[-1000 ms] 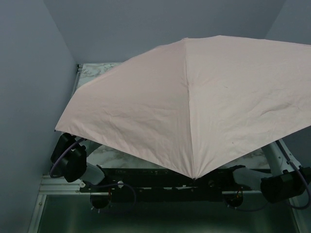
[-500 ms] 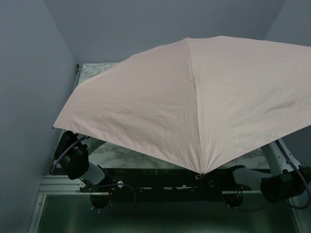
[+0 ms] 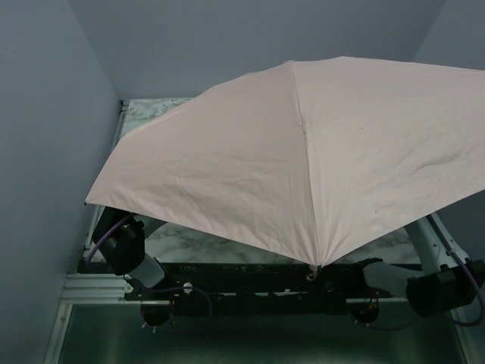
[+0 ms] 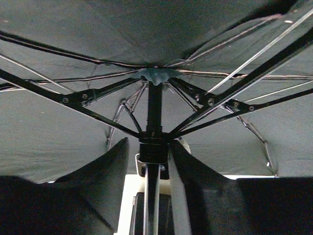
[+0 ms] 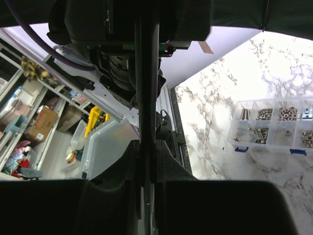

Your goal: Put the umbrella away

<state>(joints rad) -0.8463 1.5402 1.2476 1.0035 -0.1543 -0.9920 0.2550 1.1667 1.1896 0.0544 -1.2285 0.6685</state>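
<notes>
At the far left of the overhead view, the left arm (image 3: 125,246) rises from the near edge of the marble table (image 3: 151,110) and passes under the rim of the umbrella (image 3: 303,152). The umbrella is fully open and held up in the air. Its pale pink canopy spreads over most of the table and runs off the right side of the view. At the lower right, the right arm (image 3: 436,292) reaches in beneath the same rim. From the left wrist, the dark underside of the canopy fills the view, with ribs (image 4: 73,100) radiating from the top of the upright shaft (image 4: 154,110). The left gripper (image 4: 148,143) has one finger on each side of the runner (image 4: 152,149). A sliver of light shows between one finger and the shaft, so this gripper is not clamped, only close alongside. From the right wrist, cluttered shelving (image 5: 29,112) and a clear bin (image 5: 105,147) lie at the left. At centre the shaft (image 5: 146,88) runs straight down between the fingers of the right gripper (image 5: 146,147), which are pressed tight against it on both sides. Dark left-arm hardware (image 5: 122,44) sits on the shaft further up. To the right, a clear compartment box (image 5: 274,122) of small metal parts rests on the table (image 5: 220,122), well apart from the shaft.
</notes>
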